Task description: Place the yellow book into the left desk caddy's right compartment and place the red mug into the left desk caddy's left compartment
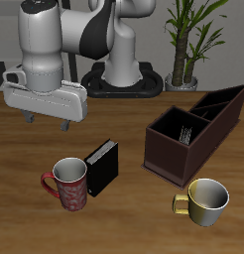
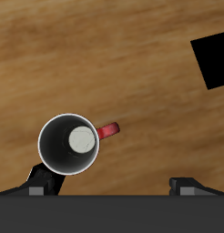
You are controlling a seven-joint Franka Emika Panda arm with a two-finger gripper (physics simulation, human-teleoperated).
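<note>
Neither item looks placed yet. My gripper (image 1: 50, 121) hangs spread wide and empty above the red mug (image 1: 70, 183), which stands on the table (image 1: 124, 223), well apart from the left desk caddy (image 1: 193, 129). No yellow book is visible.

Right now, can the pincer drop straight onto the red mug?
Probably yes. The pincer hangs open above the table with nothing held, and the red mug stands upright with open space above it. The black book stands close beside it, so a tight approach on that side.
</note>
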